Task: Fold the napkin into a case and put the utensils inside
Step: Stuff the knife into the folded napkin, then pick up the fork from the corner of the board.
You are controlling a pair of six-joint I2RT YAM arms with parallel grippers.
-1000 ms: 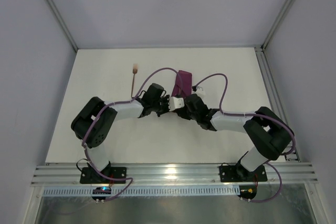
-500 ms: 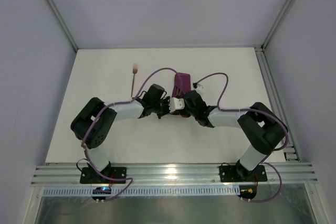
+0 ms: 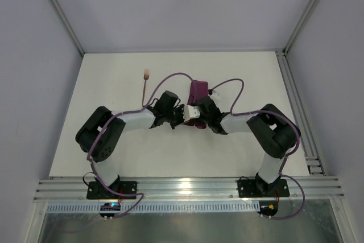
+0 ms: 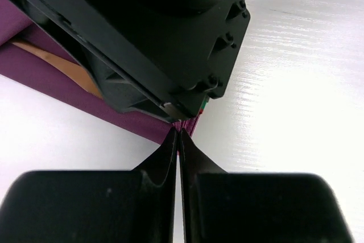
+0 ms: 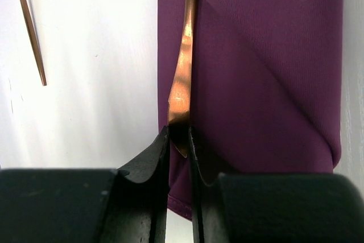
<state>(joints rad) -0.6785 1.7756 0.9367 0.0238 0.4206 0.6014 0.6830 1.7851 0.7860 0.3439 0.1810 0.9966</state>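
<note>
The case (image 5: 261, 72), a long fold of magenta-purple cloth, lies on the white table (image 5: 96, 55) directly ahead of both hands. In the right wrist view, nearest the camera, the right hand (image 5: 179, 138) pinches the near tip of a flat copper utensil (image 5: 183, 66). The utensil runs away from the fingers along the case's left edge and slips under a slanting fold of the cloth. Farther off to the left, apart from the case, lies the thin handle of the fork (image 5: 32, 38).

In the left wrist view the left hand (image 4: 178, 140) is pressed together, its tips touching a corner of the case (image 4: 34, 72). I cannot tell whether any cloth is caught between them. The black body of the other arm fills the space beyond.

From above, the arms hide the pinched utensil, but the whole fork (image 3: 145, 83) shows, pale head pointing away, left of the case (image 3: 198, 88).
</note>
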